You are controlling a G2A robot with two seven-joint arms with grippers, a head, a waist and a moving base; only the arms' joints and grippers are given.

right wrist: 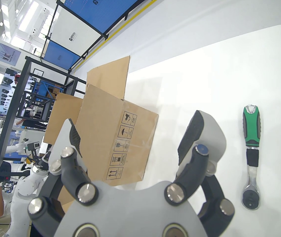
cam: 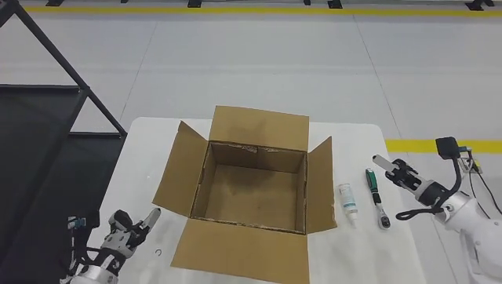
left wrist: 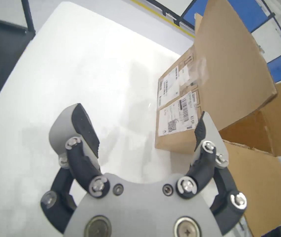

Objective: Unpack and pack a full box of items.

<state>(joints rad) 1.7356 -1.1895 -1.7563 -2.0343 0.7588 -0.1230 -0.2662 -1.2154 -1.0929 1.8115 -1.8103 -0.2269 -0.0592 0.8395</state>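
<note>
An open cardboard box (cam: 249, 196) stands mid-table with all its flaps spread and nothing visible inside. To its right lie a small white bottle (cam: 347, 202) and a green-handled ratchet wrench (cam: 376, 198). My right gripper (cam: 392, 170) hovers open just right of the wrench; its wrist view shows the wrench (right wrist: 251, 156) on the table beside the open fingers (right wrist: 197, 134) and the box (right wrist: 115, 136) beyond. At the table's front left corner my left gripper (cam: 140, 227) is open and holds nothing, with the labelled box side (left wrist: 177, 114) ahead of it.
The white table (cam: 149, 166) has free room left of the box. A small ring-like mark (cam: 158, 253) lies near the left gripper. A black metal frame (cam: 47, 127) stands off the table's left side. Grey floor with a yellow line lies behind.
</note>
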